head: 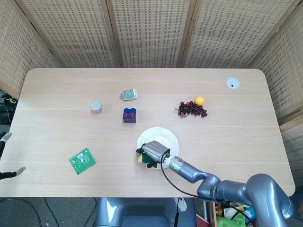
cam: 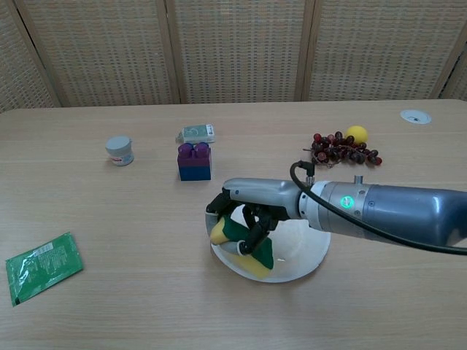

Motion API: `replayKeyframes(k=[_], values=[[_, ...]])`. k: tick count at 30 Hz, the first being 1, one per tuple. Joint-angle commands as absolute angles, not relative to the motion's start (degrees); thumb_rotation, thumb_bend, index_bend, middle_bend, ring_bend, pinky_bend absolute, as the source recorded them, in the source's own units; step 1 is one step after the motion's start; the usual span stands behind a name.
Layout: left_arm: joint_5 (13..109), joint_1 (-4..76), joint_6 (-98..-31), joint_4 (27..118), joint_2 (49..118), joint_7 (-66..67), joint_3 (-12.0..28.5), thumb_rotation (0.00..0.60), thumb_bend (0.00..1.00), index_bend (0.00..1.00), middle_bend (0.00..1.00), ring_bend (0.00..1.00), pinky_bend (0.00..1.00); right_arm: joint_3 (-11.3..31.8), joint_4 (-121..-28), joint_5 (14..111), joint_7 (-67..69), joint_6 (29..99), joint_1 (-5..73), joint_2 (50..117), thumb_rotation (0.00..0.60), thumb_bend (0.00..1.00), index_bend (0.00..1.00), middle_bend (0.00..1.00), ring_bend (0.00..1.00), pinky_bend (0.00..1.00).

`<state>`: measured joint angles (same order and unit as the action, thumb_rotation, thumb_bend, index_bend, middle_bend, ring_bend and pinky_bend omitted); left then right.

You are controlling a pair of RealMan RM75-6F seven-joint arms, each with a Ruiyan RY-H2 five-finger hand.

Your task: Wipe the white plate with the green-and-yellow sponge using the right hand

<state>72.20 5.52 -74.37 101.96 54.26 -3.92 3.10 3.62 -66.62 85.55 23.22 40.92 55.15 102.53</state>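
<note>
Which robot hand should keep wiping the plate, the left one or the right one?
The right hand, probably. It already holds the green-and-yellow sponge on the white plate. The left hand is way off at the table's far left edge, holding nothing.

Your head view looks steeply down from high above the near edge, taking in the whole table [head: 227,137] and the wicker screen [head: 147,33] behind it. Your chest view sits lower and closer, facing forward across the tabletop. Both share the white plate [cam: 306,251], right hand [cam: 252,211] and grapes [cam: 339,149].
</note>
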Motion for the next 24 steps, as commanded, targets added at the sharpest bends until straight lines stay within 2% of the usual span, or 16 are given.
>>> replayKeyframes(k=[1, 14, 24], values=[[72.13, 5.54, -74.29, 101.86, 54.26, -4.01, 3.12, 0.6, 0.0, 0.0, 0.0, 0.0, 0.0, 3.36, -65.49, 85.08, 22.8, 40.24, 55.23, 103.46, 0.6, 0.44, 0.5, 0.53, 0.33, 0.62], [71.65, 5.76, -73.82, 101.58, 54.4, -3.85, 3.2, 0.6, 0.0, 0.0, 0.0, 0.0, 0.0, 2.04, -61.85, 85.91, 24.58, 39.59, 54.86, 105.36, 0.6, 0.44, 0.5, 0.53, 0.33, 0.62], [72.04, 5.69, -73.96, 101.66, 54.55, -3.57, 2.98, 0.6, 0.0, 0.0, 0.0, 0.0, 0.0, 1.41, -61.27, 87.65, 27.6, 42.32, 53.81, 104.62, 0.6, 0.45, 0.5, 0.53, 0.33, 0.62]])
